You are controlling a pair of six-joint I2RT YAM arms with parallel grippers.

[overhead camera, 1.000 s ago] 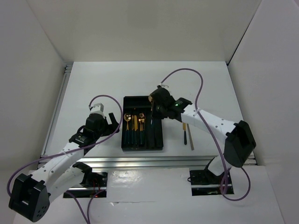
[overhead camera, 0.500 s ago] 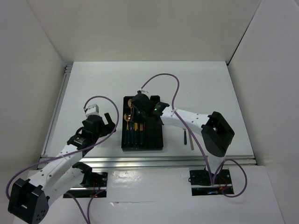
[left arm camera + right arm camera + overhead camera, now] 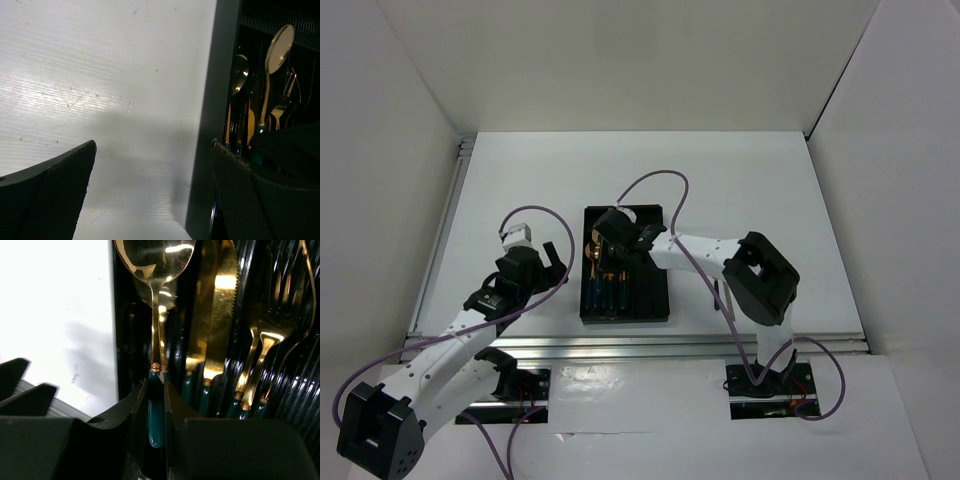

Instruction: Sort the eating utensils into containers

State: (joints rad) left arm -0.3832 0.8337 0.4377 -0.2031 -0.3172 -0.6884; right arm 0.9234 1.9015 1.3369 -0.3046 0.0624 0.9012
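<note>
gold spoon (image 3: 156,315) clamped by its green handle in the right claw (image 3: 156,390), bowl pointing straight ahead of the claw, long axis parallel to the tray (image 3: 120,340) slots; spoon slot looks directly below. left claw (image 3: 150,187) gapes empty, tray wall just to its right.

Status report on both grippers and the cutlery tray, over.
Right gripper shut on spoon over tray's leftmost compartment. Left gripper open, beside tray. Beneath it, another spoon.

Nothing to read here from where I stand: no letter, number or logo comes clear on the tray (image 3: 655,295) or the spoon (image 3: 155,255) (plain dark plastic and bare gold, so far as I see).
</note>
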